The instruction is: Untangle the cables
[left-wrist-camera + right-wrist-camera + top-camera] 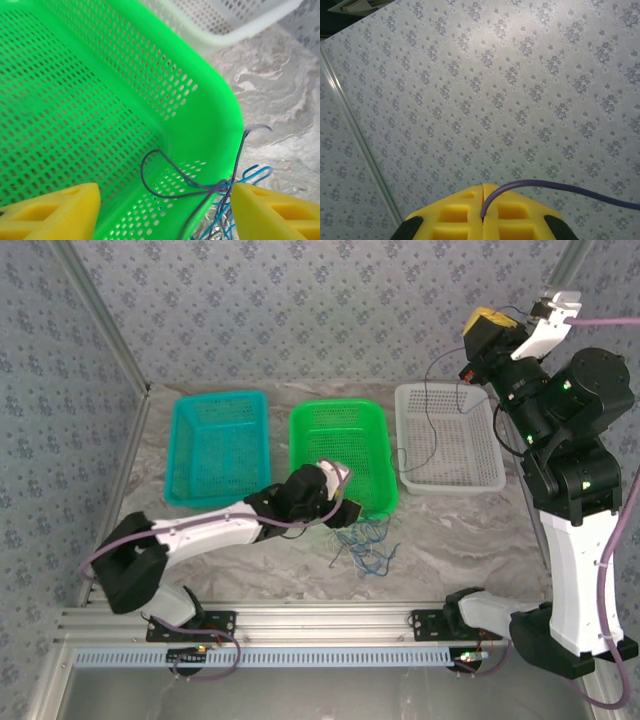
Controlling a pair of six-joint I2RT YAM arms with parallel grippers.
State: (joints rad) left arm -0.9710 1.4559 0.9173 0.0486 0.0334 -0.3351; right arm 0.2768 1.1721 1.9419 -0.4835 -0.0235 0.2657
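Jaws on my left arm [200,530] stand well apart and hold nothing. One yellow finger [50,212] hangs over the inside of the green basket [220,100] and the other sits outside its corner. Between them a dark cable [220,186] loops over the basket's rim, partly inside. It passes close to the outer finger, and I cannot tell whether they touch.

Just past the rim the blue cables [256,172] lie bunched on the counter [280,100], tangled with the dark one as far as I can judge. My worry is that closing here would pinch the plastic rim along with the wire. It could also catch blue and dark strands together and tighten the knot.

Farther off, above the white basket [235,35], the jaws of my right arm [570,470] are pressed together on a thin dark strand [545,183], held high. If that arm pulls higher, I expect the strand to saw across the green rim and drag the bundle against the basket. It might instead slip free of the pads.
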